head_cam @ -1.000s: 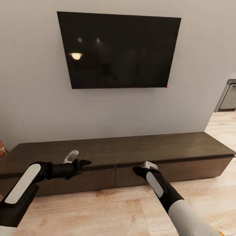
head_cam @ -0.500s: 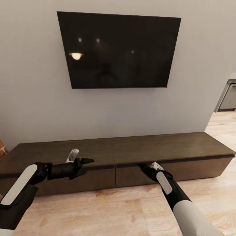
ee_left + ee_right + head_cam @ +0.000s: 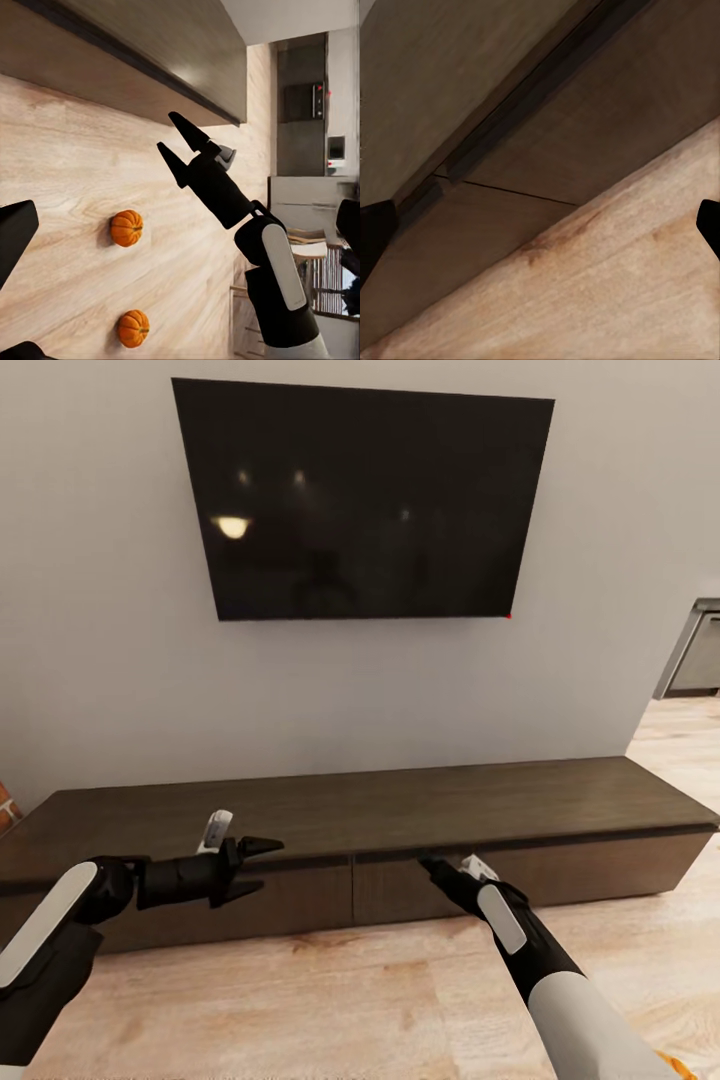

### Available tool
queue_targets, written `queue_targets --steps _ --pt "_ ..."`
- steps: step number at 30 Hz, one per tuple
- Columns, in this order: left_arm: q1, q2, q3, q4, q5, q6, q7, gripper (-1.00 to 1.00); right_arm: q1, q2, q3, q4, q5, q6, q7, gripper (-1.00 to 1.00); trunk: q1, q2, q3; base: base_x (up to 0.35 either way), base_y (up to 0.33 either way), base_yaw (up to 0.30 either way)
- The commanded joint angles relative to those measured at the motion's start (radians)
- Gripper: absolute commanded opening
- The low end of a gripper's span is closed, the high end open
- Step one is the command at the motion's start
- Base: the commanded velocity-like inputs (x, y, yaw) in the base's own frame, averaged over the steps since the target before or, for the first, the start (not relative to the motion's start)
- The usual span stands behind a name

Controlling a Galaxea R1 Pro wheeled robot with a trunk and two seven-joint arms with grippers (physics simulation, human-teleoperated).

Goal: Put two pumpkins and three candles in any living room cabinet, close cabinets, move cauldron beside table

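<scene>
On light wood floor [image 3: 330, 1000], long low dark-brown wooden cabinet [image 3: 400, 815] runs along grey wall [image 3: 120, 680], fronts shut; left gripper [image 3: 255, 863] and right gripper [image 3: 432, 866] both spread open, empty.

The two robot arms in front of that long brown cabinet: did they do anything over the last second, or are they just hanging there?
The right gripper reached forward, up to the dark gap under the cabinet top, beside the seam between two fronts. The left gripper barely shifted but spread its fingers open, and is empty. The camera itself moved slightly. Every front is as shut as before, and nothing has been grasped. Two pumpkins lie on the floor.
</scene>
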Motion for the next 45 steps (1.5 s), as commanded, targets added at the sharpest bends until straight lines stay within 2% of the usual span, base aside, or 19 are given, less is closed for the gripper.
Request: queue_targets --steps 1,4,6,9,13,18,23,27,31,38,41,45 --pt "0.000 0.001 -0.001 -0.002 0.017 -0.001 0.010 1.00 0.000 0.001 -0.003 -0.002 -0.011 0.005 0.003 1.00 0.004 -0.008 -0.004 0.000 0.000 0.000" --pt "0.000 0.002 -0.001 -0.003 0.023 -0.001 0.010 1.00 0.000 0.001 -0.003 0.000 -0.020 0.005 0.028 1.00 0.015 -0.029 -0.014 0.000 0.000 0.000" --pt "0.000 0.002 -0.002 -0.003 0.028 -0.001 0.010 1.00 0.000 0.000 -0.002 0.003 -0.048 0.004 0.048 1.00 0.023 -0.043 -0.020 0.000 0.000 0.000" --pt "0.001 0.002 -0.002 -0.003 0.042 0.000 0.010 1.00 0.000 -0.001 -0.002 0.004 -0.068 0.003 0.058 1.00 0.034 -0.064 -0.029 0.000 0.000 0.000" --pt "0.001 0.003 -0.002 -0.003 0.067 0.003 0.010 1.00 0.000 -0.001 -0.002 0.004 -0.081 0.002 0.063 1.00 0.050 -0.092 -0.042 0.000 0.000 0.000" --pt "0.001 0.003 -0.002 -0.004 0.075 0.005 0.010 1.00 0.000 -0.008 -0.004 0.005 -0.099 0.001 0.090 1.00 0.069 -0.127 -0.057 0.000 0.000 0.000" --pt "0.001 0.003 -0.002 -0.005 0.077 0.005 0.010 1.00 0.000 -0.032 -0.062 0.046 -0.125 -0.042 0.241 1.00 0.088 -0.162 -0.073 0.000 0.000 0.000" --pt "0.002 0.003 -0.003 -0.012 0.098 0.006 0.010 1.00 0.000 -0.057 -0.130 0.151 -0.130 -0.082 0.443 1.00 0.103 -0.190 -0.086 0.000 0.000 0.000" --pt "0.011 0.003 -0.003 -0.018 0.107 0.006 0.010 1.00 0.000 -0.064 -0.165 0.175 -0.128 -0.103 0.501 1.00 0.119 -0.218 -0.098 0.000 0.000 0.000" --pt "0.013 0.002 -0.003 -0.023 0.111 0.006 0.010 1.00 0.000 -0.062 -0.178 0.182 -0.135 -0.167 0.518 1.00 0.143 -0.261 -0.121 0.000 0.000 0.000" --pt "0.014 0.002 -0.006 -0.034 0.111 0.007 0.010 1.00 0.000 -0.063 -0.179 0.182 -0.171 -0.177 0.522 1.00 0.144 -0.262 -0.132 0.000 0.000 0.000" --pt "0.015 0.003 -0.018 -0.039 0.121 0.006 0.010 1.00 0.000 -0.061 -0.179 0.181 -0.299 -0.183 0.535 1.00 0.146 -0.263 -0.148 0.000 0.000 0.000"
